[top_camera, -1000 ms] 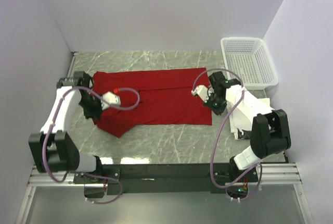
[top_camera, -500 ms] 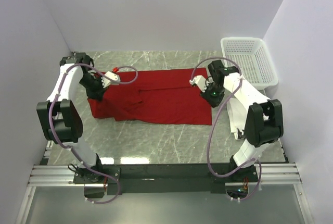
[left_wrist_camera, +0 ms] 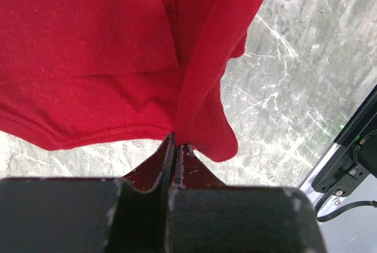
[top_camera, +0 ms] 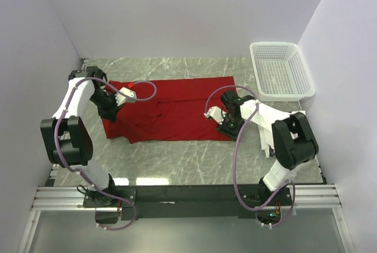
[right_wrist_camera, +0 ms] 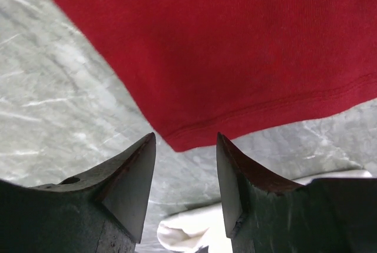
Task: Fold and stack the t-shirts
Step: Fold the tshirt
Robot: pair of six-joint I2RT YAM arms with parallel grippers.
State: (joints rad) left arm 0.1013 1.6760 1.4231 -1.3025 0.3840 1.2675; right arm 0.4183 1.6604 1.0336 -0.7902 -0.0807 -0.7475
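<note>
The red t-shirt (top_camera: 177, 109) lies spread flat across the middle of the marble table. My left gripper (top_camera: 111, 110) is at its left end, shut on a pinched fold of red cloth (left_wrist_camera: 200, 76) that runs up from the fingertips (left_wrist_camera: 175, 138). My right gripper (top_camera: 226, 125) hovers low over the shirt's near right corner (right_wrist_camera: 177, 141). It is open with nothing between its fingers. A white folded t-shirt (right_wrist_camera: 182, 232) lies under the right arm, and only a strip of it (top_camera: 263, 142) shows in the top view.
A white mesh basket (top_camera: 274, 45) stands at the back right against the wall. Walls close in the table on the left, back and right. A black rail (left_wrist_camera: 353, 141) borders the near edge of the table.
My right gripper has opened and moved nearer, to the shirt's near right corner. My left gripper carried the shirt's left end back, flattening it.
</note>
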